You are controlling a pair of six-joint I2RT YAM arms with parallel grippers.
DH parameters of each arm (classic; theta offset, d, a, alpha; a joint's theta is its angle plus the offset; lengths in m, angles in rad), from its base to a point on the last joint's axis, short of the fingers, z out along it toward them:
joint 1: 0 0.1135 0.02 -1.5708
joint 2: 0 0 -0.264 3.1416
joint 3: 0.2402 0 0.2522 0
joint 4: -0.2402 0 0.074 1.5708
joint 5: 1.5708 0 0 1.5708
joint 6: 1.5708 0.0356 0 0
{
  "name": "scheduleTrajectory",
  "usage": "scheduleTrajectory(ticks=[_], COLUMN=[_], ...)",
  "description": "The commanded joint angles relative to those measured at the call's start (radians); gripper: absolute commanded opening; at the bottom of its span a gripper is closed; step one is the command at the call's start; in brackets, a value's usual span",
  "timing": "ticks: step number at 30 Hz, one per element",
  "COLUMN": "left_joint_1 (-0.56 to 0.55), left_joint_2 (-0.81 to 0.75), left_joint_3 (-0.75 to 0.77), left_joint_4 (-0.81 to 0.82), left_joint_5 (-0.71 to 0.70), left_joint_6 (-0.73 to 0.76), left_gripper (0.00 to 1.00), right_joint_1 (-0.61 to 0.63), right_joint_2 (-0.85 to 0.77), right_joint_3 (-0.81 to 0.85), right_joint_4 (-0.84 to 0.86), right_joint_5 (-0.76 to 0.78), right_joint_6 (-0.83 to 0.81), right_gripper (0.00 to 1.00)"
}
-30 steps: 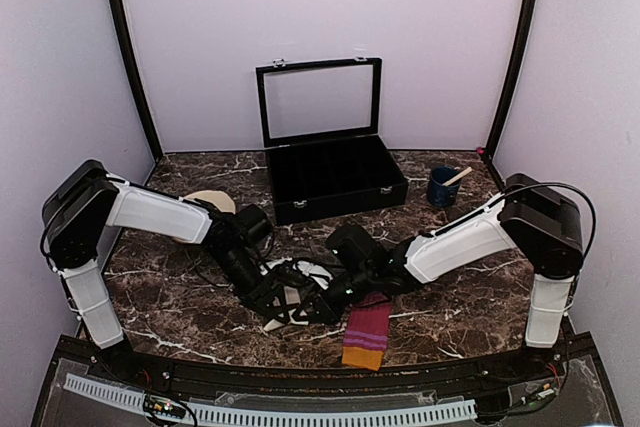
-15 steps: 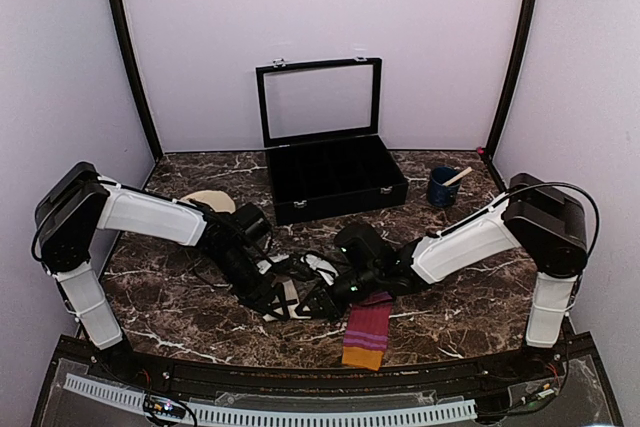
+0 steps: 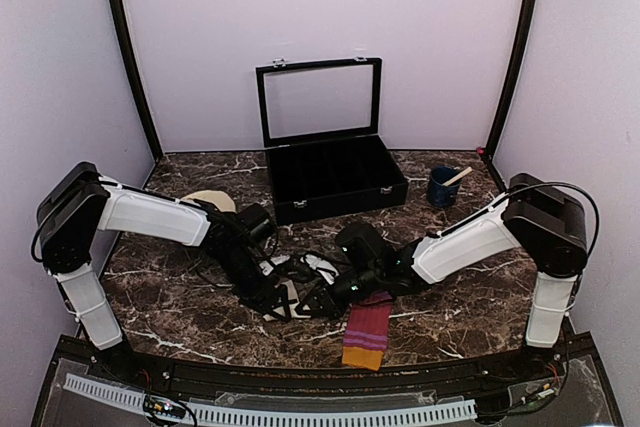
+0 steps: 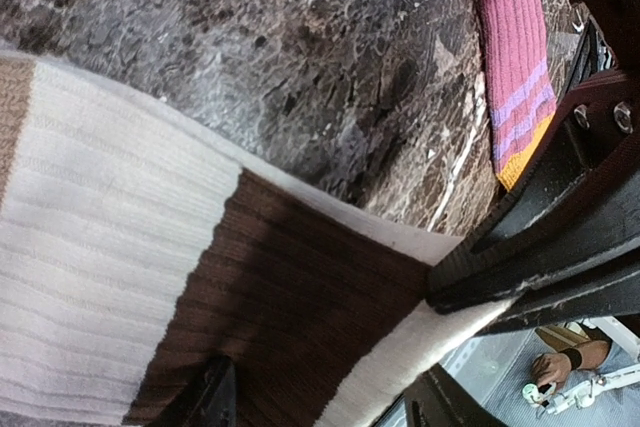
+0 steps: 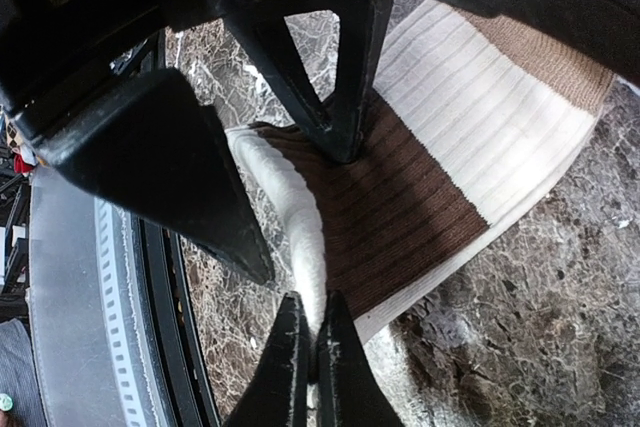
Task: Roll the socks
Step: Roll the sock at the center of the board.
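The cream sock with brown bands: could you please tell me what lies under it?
Only marble table shows around the cream sock; whatever its cloth covers is hidden.

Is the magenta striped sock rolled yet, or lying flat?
Flat: the magenta sock lies stretched out on the table, orange cuff toward the near edge.

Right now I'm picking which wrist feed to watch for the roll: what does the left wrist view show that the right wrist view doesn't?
Only the left wrist view: the magenta-purple sock, lying flat, apart from the cream sock. Both: the right gripper pinched shut on a folded edge of the cream sock, the left gripper with fingers apart over it, and the cream sock's brown band on the marble table.
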Motion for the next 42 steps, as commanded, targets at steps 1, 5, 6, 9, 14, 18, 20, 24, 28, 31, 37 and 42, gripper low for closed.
scheduleTrajectory(ticks=[1,5,6,9,14,18,20,24,28,31,37,42], left_joint_1=[-0.004,-0.005,-0.007,-0.007,-0.007,-0.007,-0.006,-0.004,0.000,0.005,0.008,0.009], left_joint_2=[0.065,0.077,0.081,0.094,0.107,0.116,0.125,0.129,0.132,0.134,0.143,0.143], left_joint_3=[-0.031,-0.031,-0.033,-0.033,-0.034,-0.041,-0.045,-0.062,-0.079,-0.093,-0.106,-0.108], left_joint_4=[-0.121,-0.136,-0.137,-0.142,-0.148,-0.147,-0.148,-0.140,-0.126,-0.111,-0.098,-0.092], left_joint_5=[-0.144,-0.157,-0.158,-0.168,-0.198,-0.204,-0.212,-0.223,-0.230,-0.223,-0.218,-0.215], left_joint_6=[-0.016,-0.014,-0.015,-0.012,-0.013,-0.013,-0.013,-0.017,-0.027,-0.032,-0.036,-0.043], left_gripper=[0.60,0.60,0.61,0.61,0.63,0.65,0.66,0.67,0.69,0.69,0.69,0.69], right_joint_1=[-0.012,-0.015,-0.017,-0.018,-0.021,-0.026,-0.026,-0.026,-0.027,-0.027,-0.029,-0.029], right_joint_2=[-0.014,-0.008,-0.006,0.002,0.003,-0.005,-0.009,-0.017,-0.025,-0.035,-0.048,-0.060], right_joint_3=[-0.013,-0.006,-0.003,0.006,0.012,-0.001,-0.006,-0.009,-0.015,-0.029,-0.051,-0.066], right_joint_4=[0.042,0.041,0.041,0.036,0.029,0.033,0.038,0.041,0.039,0.049,0.061,0.063], right_joint_5=[-0.003,0.002,0.003,0.007,0.018,0.030,0.037,0.048,0.060,0.069,0.077,0.074], right_joint_6=[0.013,0.013,0.013,0.014,0.016,0.022,0.028,0.035,0.039,0.049,0.062,0.063], right_gripper=[0.00,0.00,0.00,0.00,0.00,0.00,0.00,0.00,0.00,0.00,0.00,0.00])
